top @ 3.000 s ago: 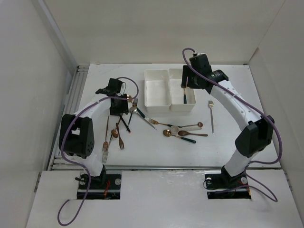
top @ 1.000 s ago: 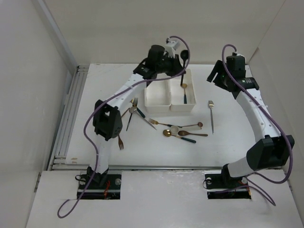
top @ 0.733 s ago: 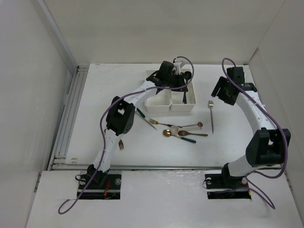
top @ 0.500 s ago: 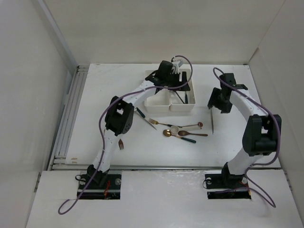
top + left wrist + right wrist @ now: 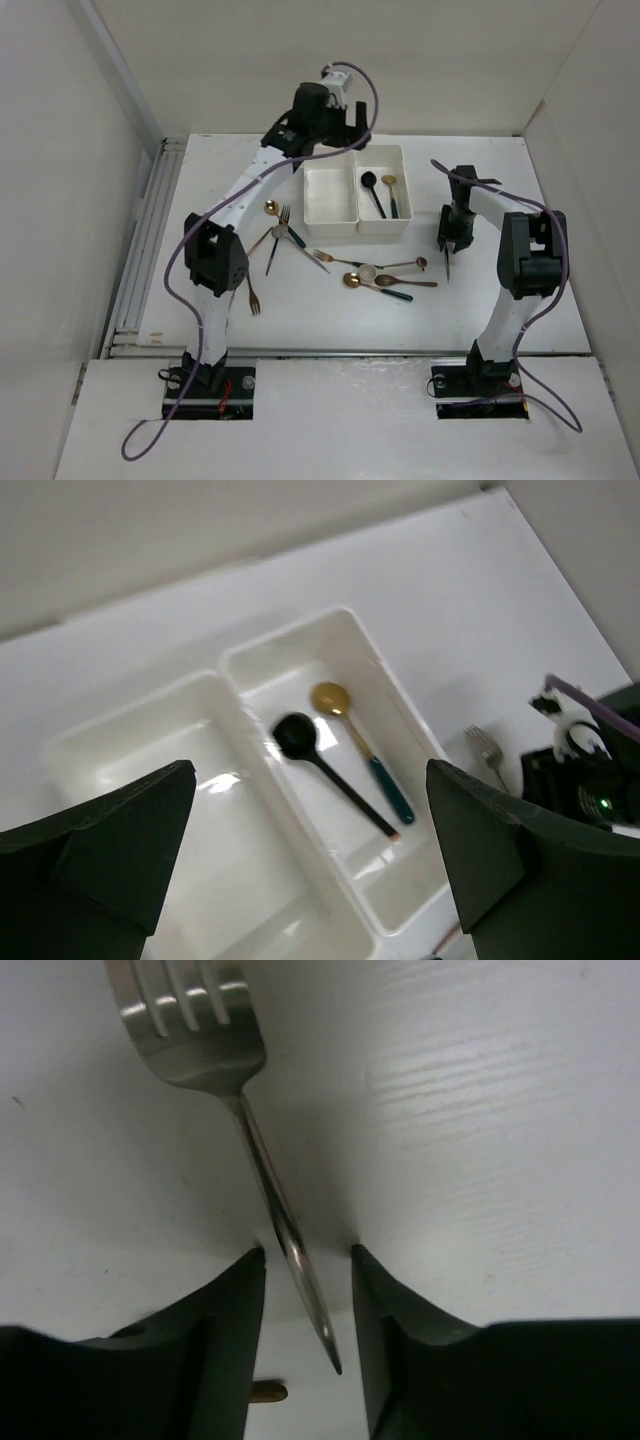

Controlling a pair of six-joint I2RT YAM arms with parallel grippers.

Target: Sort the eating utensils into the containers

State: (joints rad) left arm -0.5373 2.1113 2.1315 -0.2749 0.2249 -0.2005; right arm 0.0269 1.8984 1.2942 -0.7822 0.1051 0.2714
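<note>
Two joined white containers [image 5: 330,205] stand at the back of the table. In the right one [image 5: 405,710] lie a black spoon [image 5: 296,736] and a gold spoon with a teal handle [image 5: 332,698]. My left gripper [image 5: 318,108] hangs high above the containers, open and empty [image 5: 310,780]. My right gripper [image 5: 449,238] is down on the table over a silver fork [image 5: 215,1055]. Its fingers straddle the fork's thin handle with a gap on each side [image 5: 307,1260]. More eating utensils lie loose mid-table [image 5: 385,278] and to the left [image 5: 275,235].
A copper fork [image 5: 254,300] lies at the front left. White walls close in the table at the back and sides. The right arm's wrist [image 5: 590,780] shows at the edge of the left wrist view, beside the right container.
My left gripper let the black spoon go into the right container, opened wide and rose. My right gripper came down over the silver fork and its jaws narrowed around the handle.
</note>
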